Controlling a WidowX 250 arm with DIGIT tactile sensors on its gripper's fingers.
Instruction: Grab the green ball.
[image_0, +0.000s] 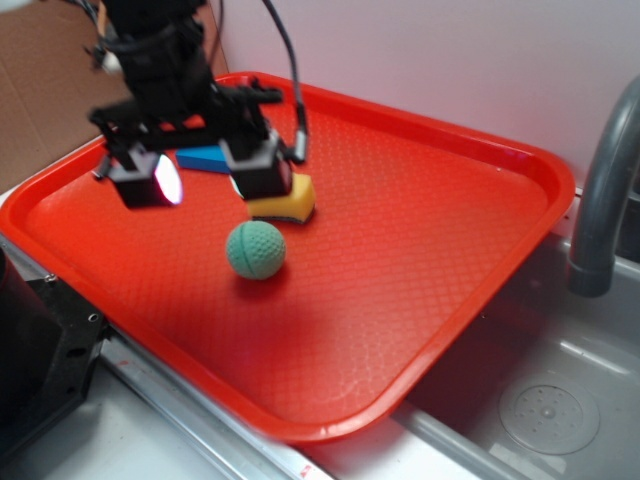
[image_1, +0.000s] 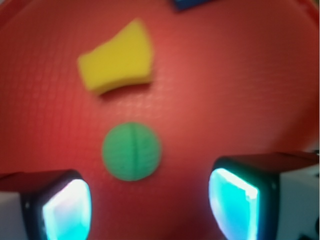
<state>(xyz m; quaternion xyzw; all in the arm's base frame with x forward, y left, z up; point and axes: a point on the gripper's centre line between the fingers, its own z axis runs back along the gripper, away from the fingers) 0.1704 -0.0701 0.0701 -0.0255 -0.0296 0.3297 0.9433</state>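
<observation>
A dimpled green ball (image_0: 256, 250) sits mid-tray (image_0: 440, 250) by a yellow sponge (image_0: 285, 200); the gripper (image_0: 205, 182) hangs wide, empty.

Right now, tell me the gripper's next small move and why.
Probably ease forward and down until the fingers straddle the green ball. The gripper is open above the red tray, and in the wrist view the ball sits just beyond its fingertips, clear of the yellow sponge.

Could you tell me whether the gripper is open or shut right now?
Open: the gripper has its fingers wide apart, with the green ball lying free on the tray.
</observation>
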